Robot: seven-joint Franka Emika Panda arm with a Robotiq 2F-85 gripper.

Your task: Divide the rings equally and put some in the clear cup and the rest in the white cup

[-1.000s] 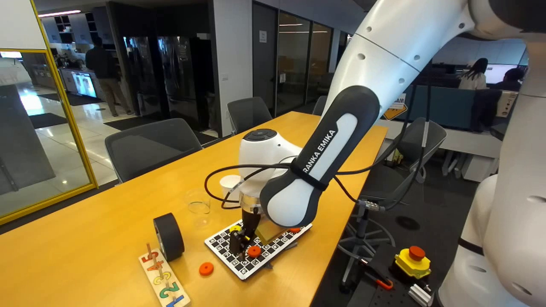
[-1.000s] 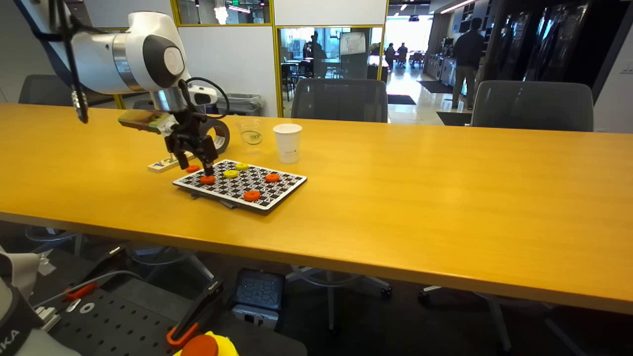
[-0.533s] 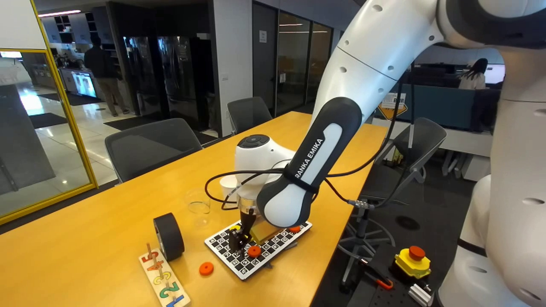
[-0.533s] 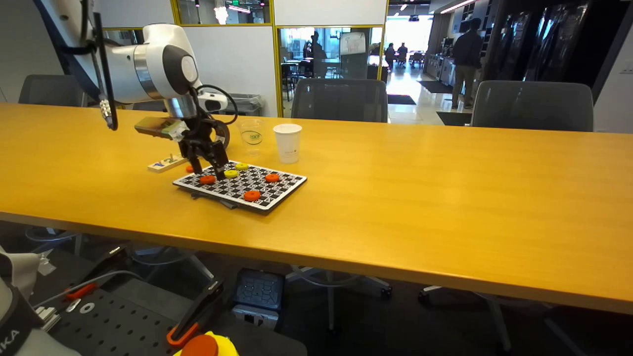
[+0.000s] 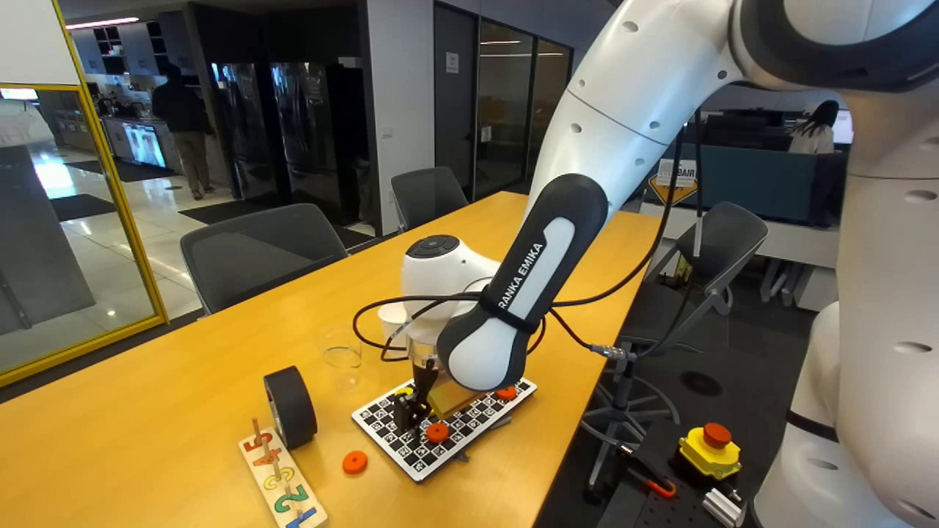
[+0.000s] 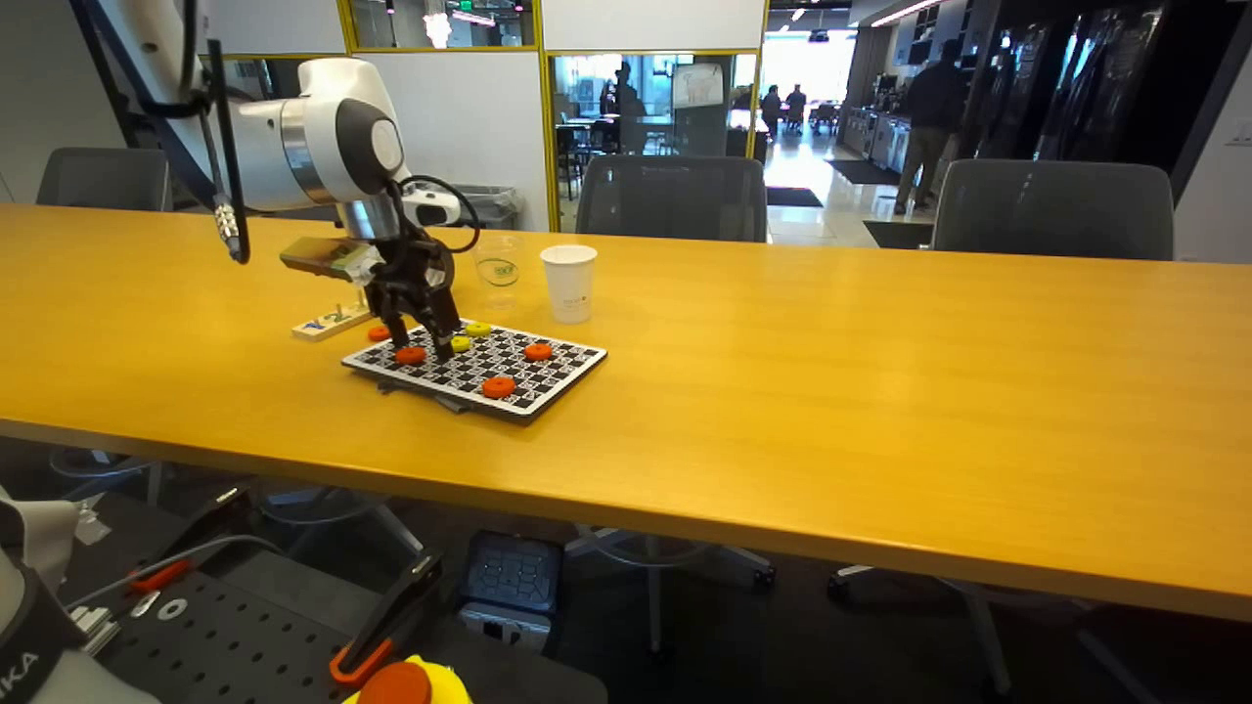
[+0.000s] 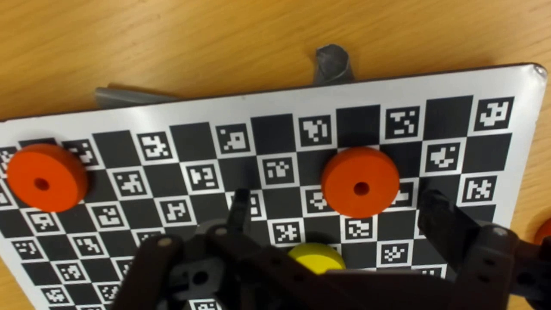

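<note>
An orange ring (image 7: 360, 174) lies flat on the checkered board (image 7: 206, 111), hole upward, its short axis upright; in the wrist view the gripper (image 7: 335, 198) has its fingers apart, one on each side of this ring. A second orange ring (image 7: 47, 165) and a yellow ring (image 7: 317, 256) lie flat too. In an exterior view the white cup (image 6: 568, 286) and clear cup (image 6: 498, 281) stand upright, mouths up, long axes vertical

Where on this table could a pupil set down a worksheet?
In an exterior view, bare table stretches right of the white cup and checkerboard. Crowded: the checkerboard, bearing rings with the open claw low over it, and just beyond, by the clear cup.
</note>
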